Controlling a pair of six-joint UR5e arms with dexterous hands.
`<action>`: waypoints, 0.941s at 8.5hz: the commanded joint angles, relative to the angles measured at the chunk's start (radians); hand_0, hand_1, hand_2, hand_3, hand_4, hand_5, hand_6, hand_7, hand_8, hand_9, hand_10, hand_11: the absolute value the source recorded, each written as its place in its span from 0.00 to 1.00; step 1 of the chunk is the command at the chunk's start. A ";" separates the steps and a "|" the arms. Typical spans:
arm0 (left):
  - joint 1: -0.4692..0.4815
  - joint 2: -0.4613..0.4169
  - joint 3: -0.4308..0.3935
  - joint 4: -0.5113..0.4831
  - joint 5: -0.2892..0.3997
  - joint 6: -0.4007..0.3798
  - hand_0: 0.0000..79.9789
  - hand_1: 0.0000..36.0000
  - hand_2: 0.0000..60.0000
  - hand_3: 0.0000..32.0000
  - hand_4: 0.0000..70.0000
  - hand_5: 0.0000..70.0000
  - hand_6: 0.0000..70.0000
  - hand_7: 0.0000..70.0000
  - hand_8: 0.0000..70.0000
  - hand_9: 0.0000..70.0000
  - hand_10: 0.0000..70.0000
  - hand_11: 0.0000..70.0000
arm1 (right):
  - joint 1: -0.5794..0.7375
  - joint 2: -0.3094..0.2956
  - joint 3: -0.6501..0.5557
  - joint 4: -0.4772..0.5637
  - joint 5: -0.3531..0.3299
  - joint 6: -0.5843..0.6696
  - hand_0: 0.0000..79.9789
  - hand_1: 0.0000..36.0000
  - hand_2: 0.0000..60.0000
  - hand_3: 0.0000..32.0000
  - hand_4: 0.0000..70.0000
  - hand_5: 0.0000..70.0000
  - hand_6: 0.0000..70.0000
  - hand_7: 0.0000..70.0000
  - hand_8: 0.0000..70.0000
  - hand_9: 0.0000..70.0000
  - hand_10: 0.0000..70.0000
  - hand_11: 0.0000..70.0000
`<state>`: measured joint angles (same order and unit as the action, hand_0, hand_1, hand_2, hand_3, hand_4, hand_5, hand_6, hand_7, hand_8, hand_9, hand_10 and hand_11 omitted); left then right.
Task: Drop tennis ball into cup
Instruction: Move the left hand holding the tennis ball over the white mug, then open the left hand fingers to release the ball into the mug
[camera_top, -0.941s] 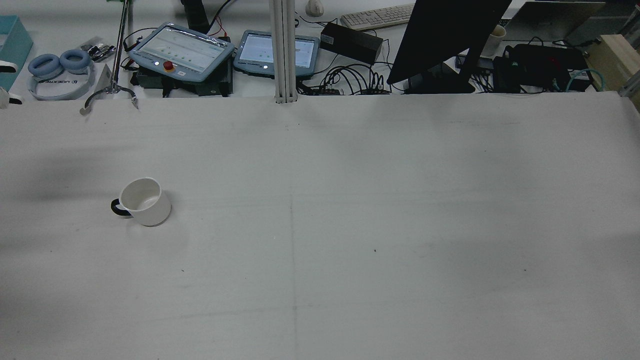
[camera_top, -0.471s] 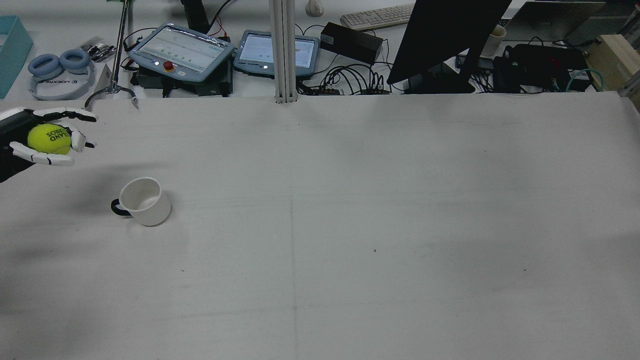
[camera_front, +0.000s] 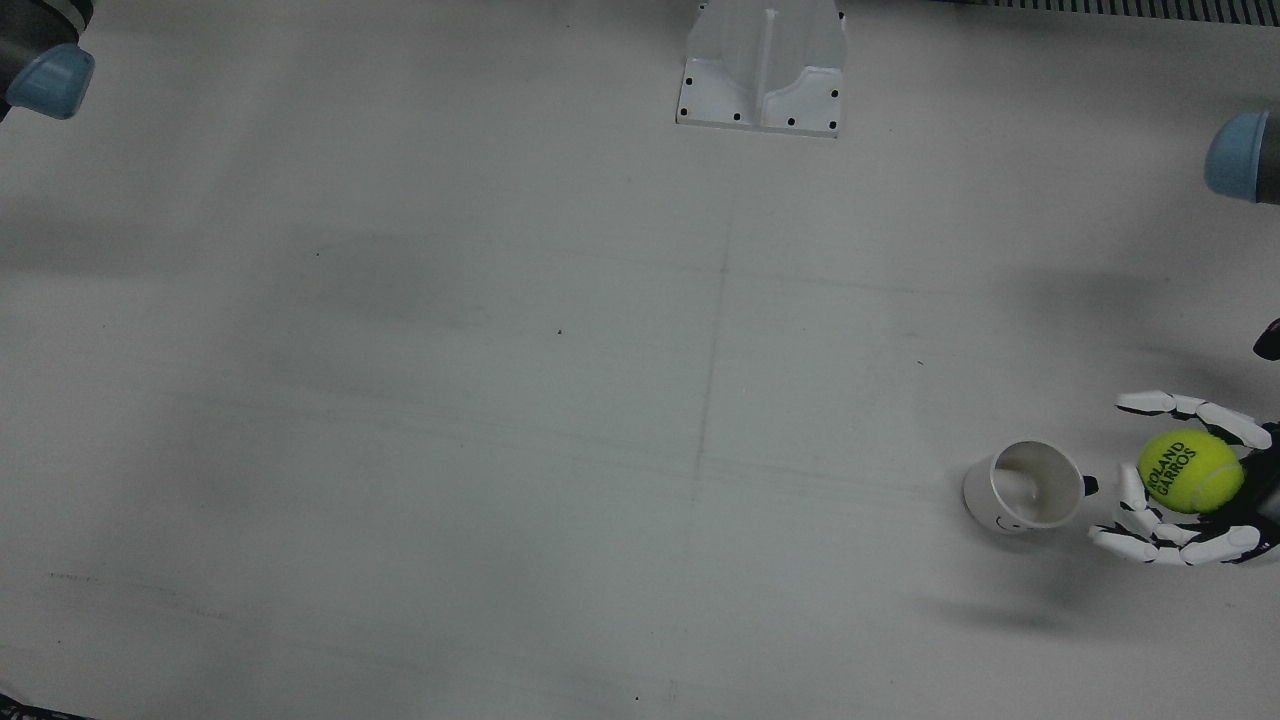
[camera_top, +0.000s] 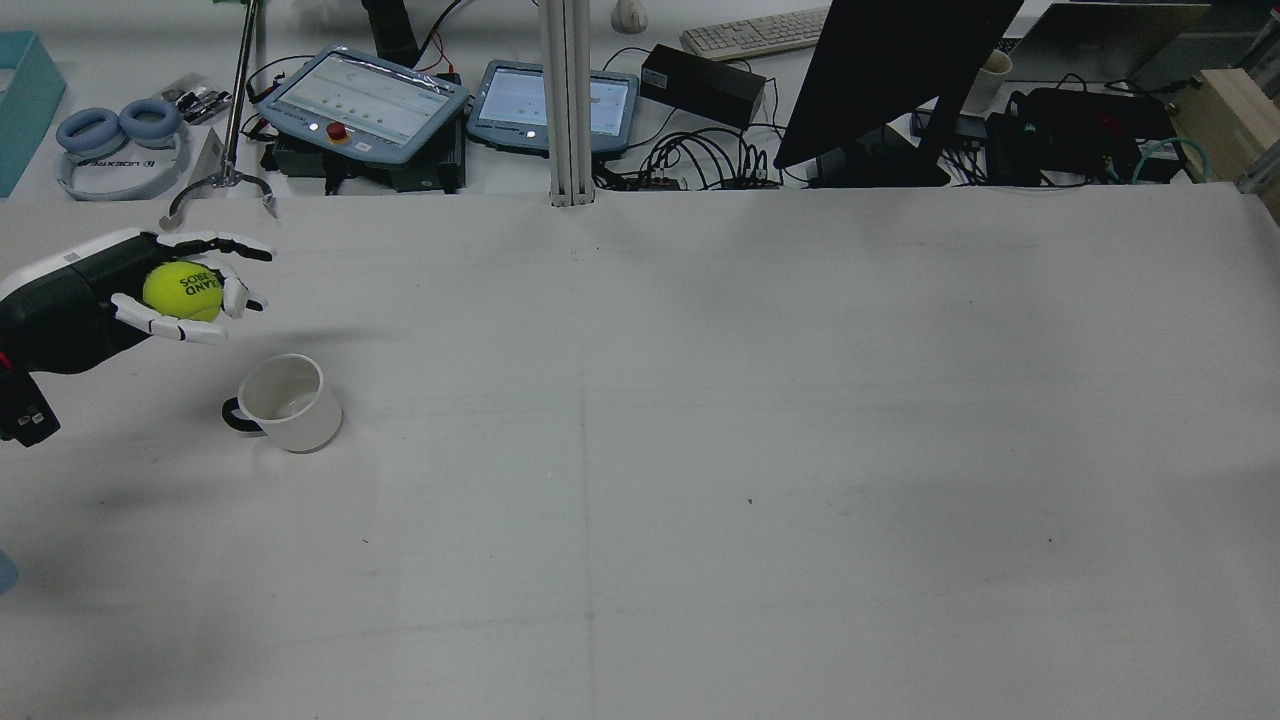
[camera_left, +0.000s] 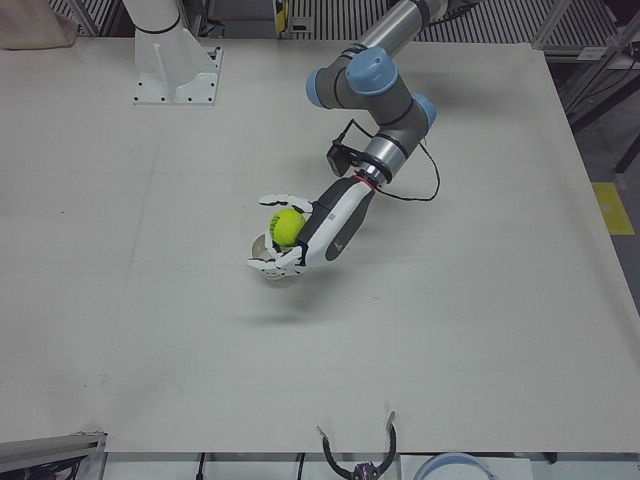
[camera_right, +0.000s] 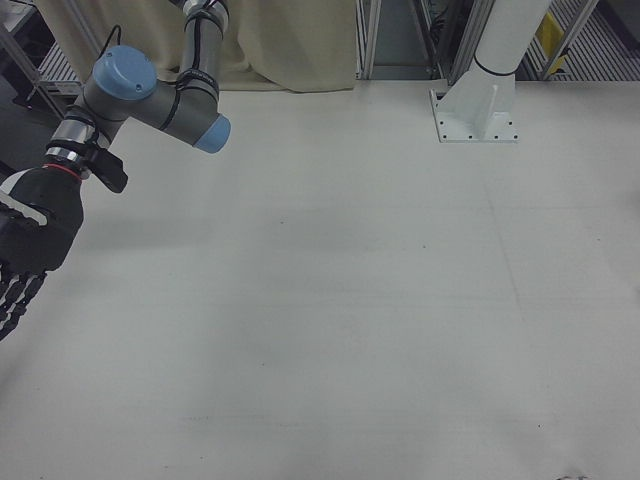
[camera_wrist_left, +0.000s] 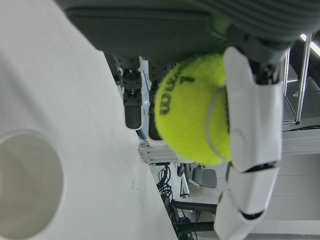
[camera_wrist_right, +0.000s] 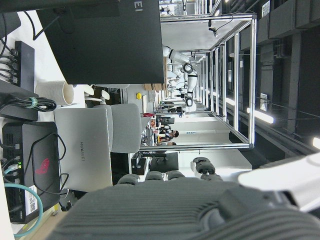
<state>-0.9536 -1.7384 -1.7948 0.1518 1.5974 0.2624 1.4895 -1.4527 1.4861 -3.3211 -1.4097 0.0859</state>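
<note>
A yellow-green tennis ball (camera_top: 182, 290) sits in my left hand (camera_top: 110, 300), whose white fingers (camera_top: 165, 325) are shut around it. The hand hovers above the table, just beside the white cup (camera_top: 290, 402) and not over its mouth. From the front, the ball (camera_front: 1190, 470) and left hand (camera_front: 1185, 530) lie right of the upright, empty cup (camera_front: 1025, 487). The left hand view has the ball (camera_wrist_left: 192, 110) close up and the cup's rim (camera_wrist_left: 55, 170) at lower left. In the left-front view the left hand (camera_left: 320, 235) hides most of the cup. My right hand (camera_right: 30, 240) hangs at the table's far side, fingers extended, holding nothing.
Past the table's far edge in the rear view lie two teach pendants (camera_top: 365, 100), headphones (camera_top: 115, 145), cables and a black monitor (camera_top: 890, 80). A white post base (camera_front: 762, 65) is bolted at the table's robot side. My right arm's elbow (camera_right: 125, 85) hangs over the right half.
My left hand has come in from the rear view's left edge with the ball and moved right, toward the cup. The cup has stayed put.
</note>
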 joint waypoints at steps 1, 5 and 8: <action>0.079 -0.018 0.002 0.015 -0.042 0.000 0.77 0.60 0.31 0.00 0.39 0.33 1.00 1.00 0.60 0.76 0.30 0.46 | 0.002 0.000 0.000 0.000 0.000 0.000 0.00 0.00 0.00 0.00 0.00 0.00 0.00 0.00 0.00 0.00 0.00 0.00; 0.082 -0.007 0.008 0.000 -0.042 0.003 0.64 0.52 0.38 0.00 0.26 0.18 0.53 0.17 0.19 0.14 0.16 0.25 | 0.000 0.000 0.000 0.000 0.000 0.000 0.00 0.00 0.00 0.00 0.00 0.00 0.00 0.00 0.00 0.00 0.00 0.00; 0.082 -0.004 0.018 -0.011 -0.042 0.005 0.58 0.41 0.47 0.00 0.26 0.15 0.45 0.14 0.16 0.11 0.15 0.23 | 0.002 0.000 0.000 0.000 0.000 0.000 0.00 0.00 0.00 0.00 0.00 0.00 0.00 0.00 0.00 0.00 0.00 0.00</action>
<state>-0.8717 -1.7446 -1.7840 0.1501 1.5554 0.2658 1.4897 -1.4527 1.4864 -3.3211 -1.4097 0.0859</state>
